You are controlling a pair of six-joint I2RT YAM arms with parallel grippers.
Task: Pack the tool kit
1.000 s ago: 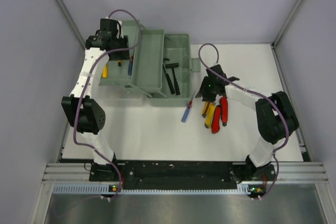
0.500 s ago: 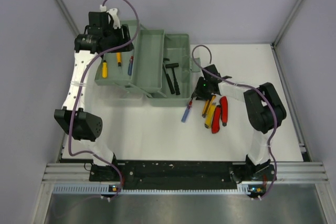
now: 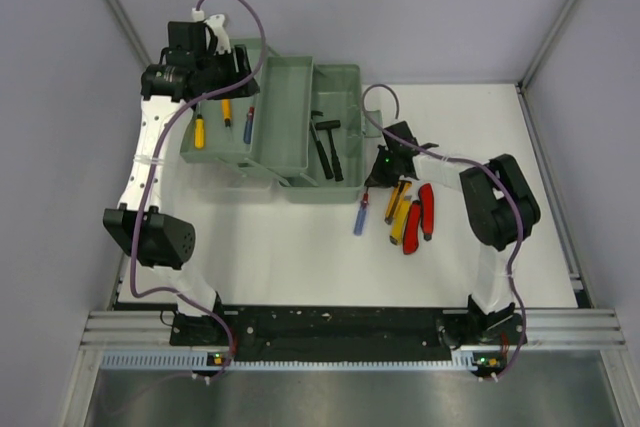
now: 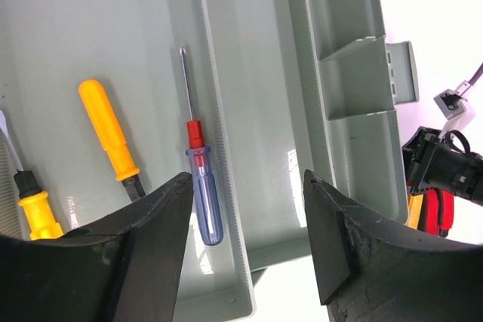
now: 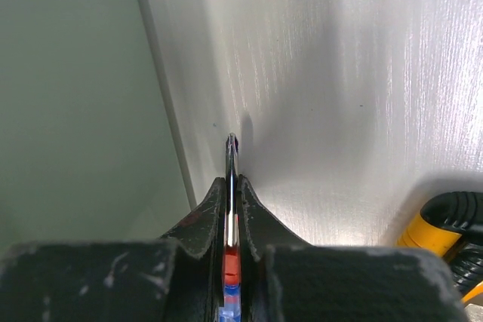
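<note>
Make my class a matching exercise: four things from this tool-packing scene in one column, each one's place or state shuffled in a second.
1 black hammers
2 red utility knives
3 orange-handled screwdriver
4 right gripper

A lying on the white table
B shut on the blue-handled screwdriver
C in the left tray of the toolbox
D in the right compartment of the toolbox

Pairs: 1-D, 2-A, 3-C, 4-B

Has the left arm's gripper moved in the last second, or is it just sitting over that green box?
Yes. Seen from above, the left gripper has moved away from the robot's base, toward the far left corner of the toolbox.
</note>
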